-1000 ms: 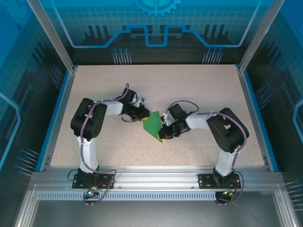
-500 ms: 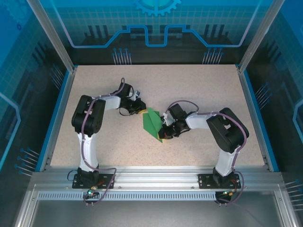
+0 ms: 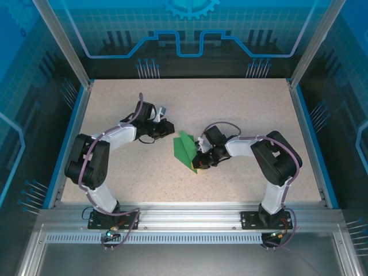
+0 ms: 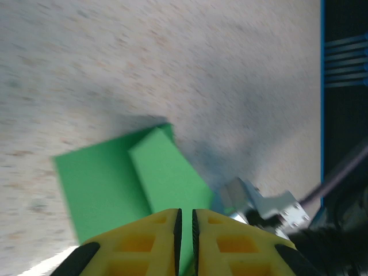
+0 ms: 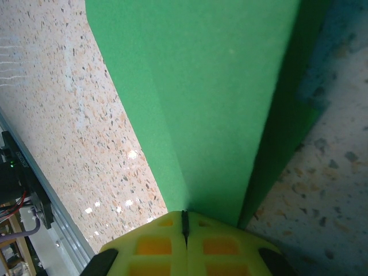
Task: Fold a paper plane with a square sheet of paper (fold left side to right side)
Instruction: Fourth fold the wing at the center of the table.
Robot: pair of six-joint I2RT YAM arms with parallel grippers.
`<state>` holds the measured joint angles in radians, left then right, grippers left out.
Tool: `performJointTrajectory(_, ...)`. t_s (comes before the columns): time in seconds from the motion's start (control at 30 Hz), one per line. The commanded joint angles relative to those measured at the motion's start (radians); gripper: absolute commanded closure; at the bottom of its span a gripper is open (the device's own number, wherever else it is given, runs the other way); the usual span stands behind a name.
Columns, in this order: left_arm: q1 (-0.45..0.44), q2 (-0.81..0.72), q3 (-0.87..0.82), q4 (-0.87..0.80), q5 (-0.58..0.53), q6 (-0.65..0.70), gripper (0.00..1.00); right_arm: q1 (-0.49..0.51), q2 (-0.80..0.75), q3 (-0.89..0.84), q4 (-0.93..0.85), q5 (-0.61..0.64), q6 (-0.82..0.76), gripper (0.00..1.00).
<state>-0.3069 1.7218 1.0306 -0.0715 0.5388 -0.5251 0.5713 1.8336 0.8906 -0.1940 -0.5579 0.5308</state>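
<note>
The folded green sheet of paper (image 3: 185,151) lies near the middle of the speckled table (image 3: 241,103). The right gripper (image 3: 199,162) is clamped on its near right edge, yellow fingers (image 5: 185,241) pressed together on the paper. The left gripper (image 3: 171,130) hangs just left of the sheet's far corner, jaws nearly together with only a thin slit between them, holding nothing.

The square sheet of paper (image 3: 185,151) lies mid-table (image 3: 241,109), the left gripper (image 3: 168,129) just left-behind it, the right gripper (image 3: 201,161) at its right-near edge.

No readable text, labels or numbers; left wrist view blurred
</note>
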Motion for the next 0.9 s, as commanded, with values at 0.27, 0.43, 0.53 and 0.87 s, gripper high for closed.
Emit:
performJointTrajectory(0.27, -0.108, 0.185, 0.078, 0.049, 0.079, -0.031, 0.84, 0.012, 0.064, -0.033, -0.165, 0.111, -0.003, 1.0)
performJointTrajectory(0.43, -0.109, 0.245, 0.111, 0.007, 0.022, -0.009, 0.84, 0.014, 0.059, -0.036, -0.165, 0.109, -0.001, 1.0)
performJointTrajectory(0.53, -0.105, 0.282, 0.122, -0.024, -0.026, 0.002, 0.84, 0.015, 0.049, -0.039, -0.17, 0.107, -0.003, 1.0)
performJointTrajectory(0.87, -0.089, 0.349, 0.086, -0.031, -0.077, 0.011, 0.86, 0.015, -0.048, -0.043, -0.186, 0.092, -0.012, 1.0)
